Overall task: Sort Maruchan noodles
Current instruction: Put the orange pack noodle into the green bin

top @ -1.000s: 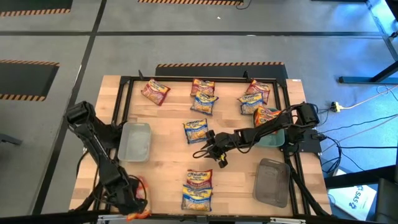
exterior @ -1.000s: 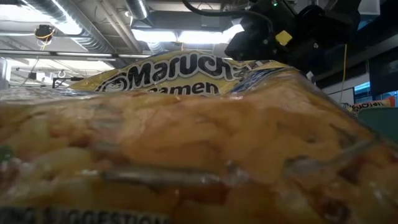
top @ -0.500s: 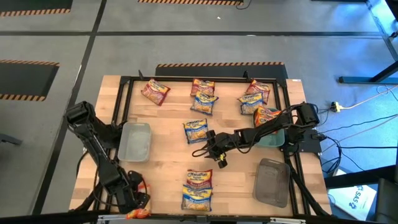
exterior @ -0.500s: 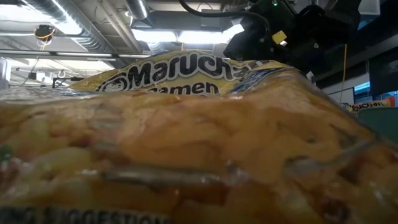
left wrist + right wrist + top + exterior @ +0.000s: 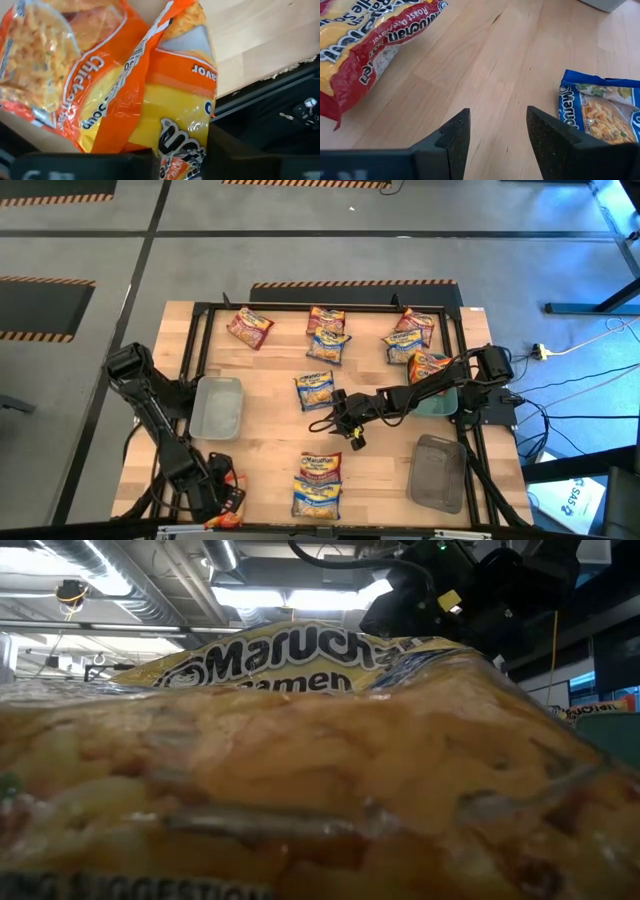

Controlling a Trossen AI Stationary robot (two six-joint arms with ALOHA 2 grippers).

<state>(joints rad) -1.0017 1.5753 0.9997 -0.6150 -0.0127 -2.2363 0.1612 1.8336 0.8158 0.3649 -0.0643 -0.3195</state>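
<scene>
Since the earlier frames, only the left arm has shifted a little at the lower left of the high view, its orange packet [image 5: 222, 521] now slightly farther right along the near table edge; the right arm has not moved. Left end effector [image 5: 215, 498] sits at the lower left corner of the table [image 5: 265, 450], and the left wrist view shows it closing on the orange packet [image 5: 170, 115], with a second orange packet [image 5: 60, 75] lying just beside on the wood. Right end effector [image 5: 345, 420] hovers at the middle of the frame, its fingers [image 5: 452, 135] apart over bare wood, between a maroon packet [image 5: 365, 45] and a blue packet [image 5: 600, 112].

Other noodle packets are spread about: one blue packet [image 5: 315, 390] just left of the right end effector, a stack of two [image 5: 318, 485] at the lower middle, and several [image 5: 327, 333] along the upper edge. A clear tray [image 5: 217, 407] lies at the left, a grey tray [image 5: 437, 472] at the lower right, and a teal tray [image 5: 440, 402] under the right arm. A packet [image 5: 300, 790] fills the low view.
</scene>
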